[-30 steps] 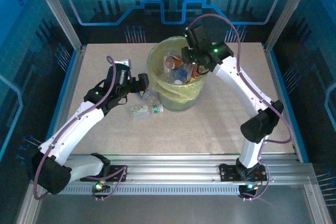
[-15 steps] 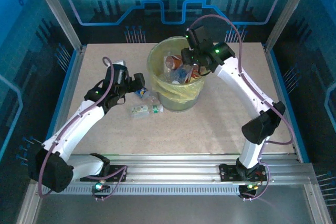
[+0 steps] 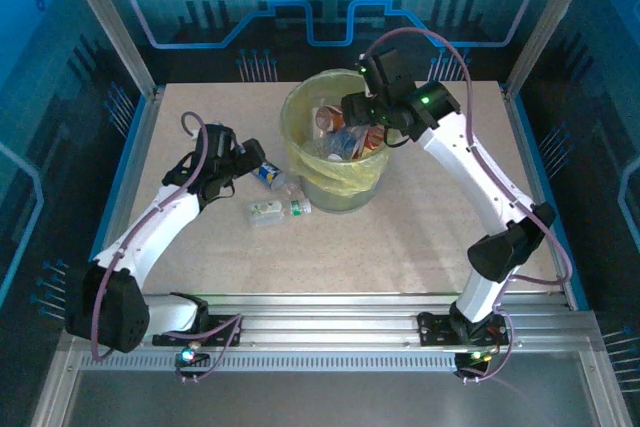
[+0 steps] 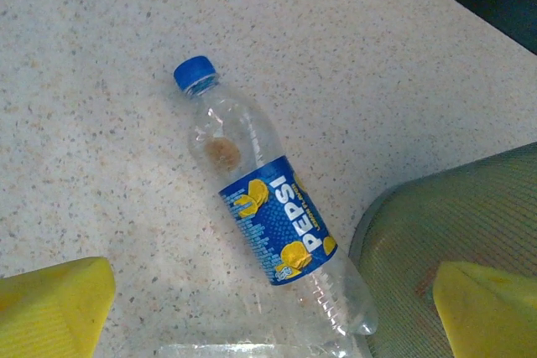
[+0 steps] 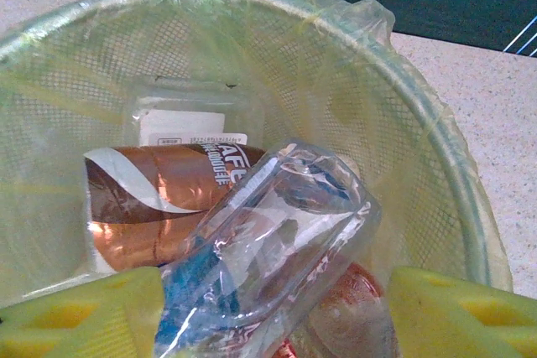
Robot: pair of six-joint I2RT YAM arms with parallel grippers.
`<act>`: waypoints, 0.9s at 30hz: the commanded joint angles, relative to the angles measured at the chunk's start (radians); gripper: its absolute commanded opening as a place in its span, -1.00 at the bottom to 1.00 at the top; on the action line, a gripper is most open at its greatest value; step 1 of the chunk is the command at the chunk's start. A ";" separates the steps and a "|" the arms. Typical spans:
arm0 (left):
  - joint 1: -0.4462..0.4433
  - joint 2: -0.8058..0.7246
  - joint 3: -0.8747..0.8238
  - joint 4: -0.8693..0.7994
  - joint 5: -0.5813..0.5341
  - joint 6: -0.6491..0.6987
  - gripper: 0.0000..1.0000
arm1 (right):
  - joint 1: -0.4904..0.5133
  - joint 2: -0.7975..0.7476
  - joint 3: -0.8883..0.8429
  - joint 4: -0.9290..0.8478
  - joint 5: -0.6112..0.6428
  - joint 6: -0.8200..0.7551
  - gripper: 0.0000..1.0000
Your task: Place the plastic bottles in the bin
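Note:
The bin [image 3: 303,163], a round bucket lined with a yellow-green bag, stands at mid-table with several bottles inside. My right gripper [image 3: 356,117] hangs over it, jaws apart. Between them a clear bottle with a blue label [image 5: 277,241] lies in the bin [image 5: 419,148], clear of both pads. A brown-labelled bottle [image 5: 159,199] lies below. My left gripper [image 3: 246,159] is open just left of the bin, above a Pepsi bottle [image 4: 273,220] lying on the table. The same Pepsi bottle [image 3: 268,175] touches the bin wall [image 4: 453,232].
A clear bottle with a white and green label [image 3: 278,211] lies in front of the bin, and the same bottle [image 4: 252,348] shows at the bottom edge of the left wrist view. Blue rails and glass walls [image 3: 135,147] border the table.
My left arm has drawn back to the left, away from the bin, uncovering the Pepsi bottle. My right wrist has shifted slightly over the bin, staying above it.

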 commanded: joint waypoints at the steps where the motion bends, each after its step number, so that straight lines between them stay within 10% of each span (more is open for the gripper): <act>1: 0.010 0.009 -0.019 0.012 0.044 -0.017 0.98 | 0.012 -0.049 0.010 -0.021 -0.010 -0.008 0.57; 14: -0.059 -0.045 -0.085 -0.126 0.153 0.252 0.98 | 0.011 -0.193 -0.149 0.036 0.043 0.019 0.99; 27: -0.014 0.119 -0.014 0.035 0.090 0.136 0.98 | 0.010 -0.234 -0.210 0.028 0.074 0.037 0.99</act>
